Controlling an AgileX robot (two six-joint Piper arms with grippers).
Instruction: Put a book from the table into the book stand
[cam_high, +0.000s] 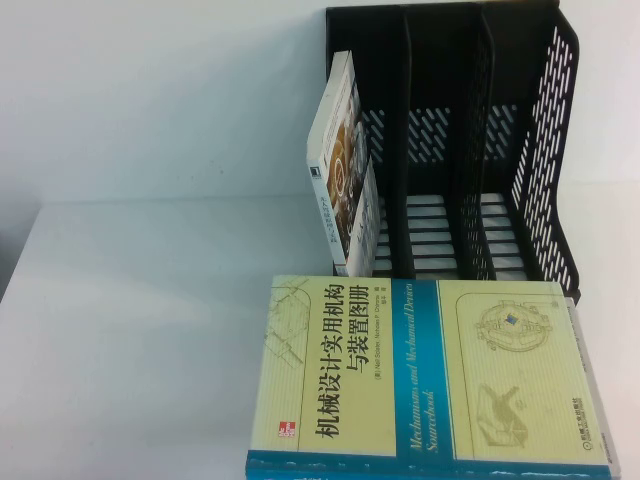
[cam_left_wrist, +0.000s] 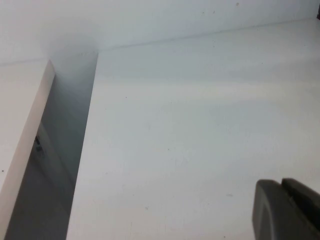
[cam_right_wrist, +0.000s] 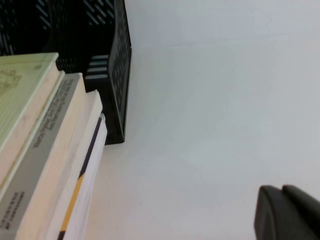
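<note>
Well, book: lying flat atop a stack on the table, just before the stand, untouched.
Stand: left slot taken by a leaning white book; others free.
Left gripper: clenched, parked over bare table.
Right gripper: beside the stack; clenched, empty.

We see the book stand at the far right of the surface, its three upright slots opening toward us. A thinner book stands in its leftmost slot, leaning left; the other two slots are empty. Just in front of the stand, the book lies flat on top of a stack of other books. Our left gripper hangs over the surface well left of the stack, our right gripper over the surface to its right.
</note>
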